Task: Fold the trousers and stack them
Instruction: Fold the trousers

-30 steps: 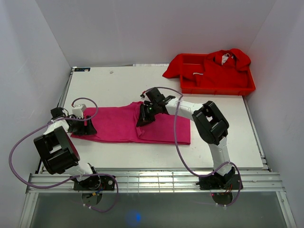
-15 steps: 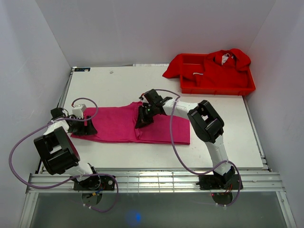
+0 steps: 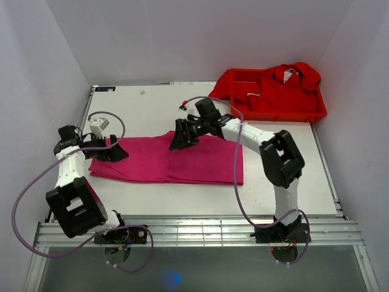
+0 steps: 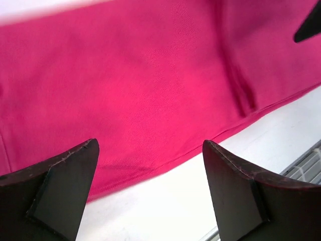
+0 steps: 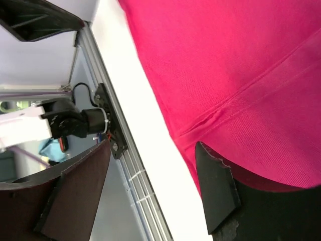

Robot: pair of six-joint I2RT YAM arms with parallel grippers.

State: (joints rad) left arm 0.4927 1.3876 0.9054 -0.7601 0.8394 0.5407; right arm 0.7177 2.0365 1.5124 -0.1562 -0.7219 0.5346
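Observation:
The magenta trousers (image 3: pixel 164 159) lie flat and folded lengthwise across the middle of the table. My left gripper (image 3: pixel 117 149) hovers over their left end, open, with nothing between its fingers. In the left wrist view the trousers (image 4: pixel 150 85) fill the upper part, and the left gripper (image 4: pixel 150 170) spans their near edge and the bare table. My right gripper (image 3: pixel 179 136) hangs above the trousers' back edge near the middle, open and empty. The right wrist view shows the trousers (image 5: pixel 230 65) beside the right gripper (image 5: pixel 150 191), one dark finger (image 5: pixel 215 196) standing over the cloth.
A red tray (image 3: pixel 276 114) at the back right holds bright red garments (image 3: pixel 273 85), which spill over its left rim. White walls close in the table on three sides. A metal rail (image 3: pixel 194 228) runs along the near edge.
The right gripper has opened, let go of the cloth and lifted toward the back. The left gripper has opened wider and risen a little. The trousers now lie flatter.

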